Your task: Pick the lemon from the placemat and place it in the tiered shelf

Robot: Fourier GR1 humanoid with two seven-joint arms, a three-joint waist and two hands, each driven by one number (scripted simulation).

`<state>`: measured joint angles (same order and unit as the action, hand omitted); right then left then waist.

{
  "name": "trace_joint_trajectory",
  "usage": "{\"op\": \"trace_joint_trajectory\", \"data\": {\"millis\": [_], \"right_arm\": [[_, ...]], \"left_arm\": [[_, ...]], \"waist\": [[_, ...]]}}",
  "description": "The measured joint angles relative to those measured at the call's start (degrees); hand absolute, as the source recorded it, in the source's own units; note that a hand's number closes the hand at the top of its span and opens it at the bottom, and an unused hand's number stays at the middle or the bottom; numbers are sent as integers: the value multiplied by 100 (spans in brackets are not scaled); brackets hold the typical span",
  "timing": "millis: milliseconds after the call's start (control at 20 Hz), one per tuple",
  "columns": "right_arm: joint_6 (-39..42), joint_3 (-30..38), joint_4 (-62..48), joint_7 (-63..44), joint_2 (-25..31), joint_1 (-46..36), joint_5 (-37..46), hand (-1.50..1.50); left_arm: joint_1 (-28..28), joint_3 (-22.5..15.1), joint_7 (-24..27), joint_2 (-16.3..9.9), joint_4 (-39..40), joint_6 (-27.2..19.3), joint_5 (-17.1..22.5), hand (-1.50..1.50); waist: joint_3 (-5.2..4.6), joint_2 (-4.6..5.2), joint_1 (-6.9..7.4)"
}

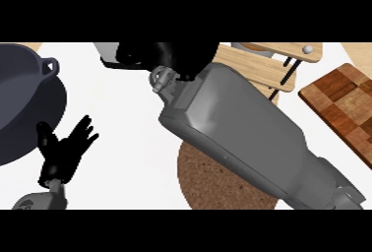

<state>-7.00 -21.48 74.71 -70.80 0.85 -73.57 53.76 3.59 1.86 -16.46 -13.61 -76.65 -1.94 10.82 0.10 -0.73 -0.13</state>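
Note:
No lemon shows anywhere in the head view. The round brown placemat (218,184) lies at the lower middle, largely covered by my right forearm, and its visible part is bare. The wooden tiered shelf (270,61) stands at the upper right. My right hand (169,55) is a dark mass at the top middle, just left of the shelf and raised over the counter; what it holds, if anything, is hidden. My left hand (65,146) rests open at the lower left, fingers up.
A large dark pot (22,103) with a side handle fills the left edge, close to my left hand. A chequered wooden cutting board (347,106) lies at the right edge. A grey object (108,52) peeks out behind my right hand.

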Motion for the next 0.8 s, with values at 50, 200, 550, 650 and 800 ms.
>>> {"op": "trace_joint_trajectory", "data": {"millis": [50,200,550,650,800], "right_arm": [[54,142,-51,23,24,-80,40,150],[234,587,-126,107,171,-334,117,150],[550,1518,-682,447,591,-827,131,150],[631,1686,-815,620,701,-814,96,150],[763,1914,-1046,811,792,-873,2,150]], "left_arm": [[-20,10,56,-9,-5,26,2,0],[-40,29,111,-1,-6,35,-1,0],[-19,-19,47,81,-89,-13,-49,0],[-74,-23,72,82,-167,-15,-68,0],[-42,-9,2,65,-146,24,-58,0]], "waist": [[-1,3,0],[4,9,-11],[2,44,34],[1,47,40],[-1,56,45]]}}
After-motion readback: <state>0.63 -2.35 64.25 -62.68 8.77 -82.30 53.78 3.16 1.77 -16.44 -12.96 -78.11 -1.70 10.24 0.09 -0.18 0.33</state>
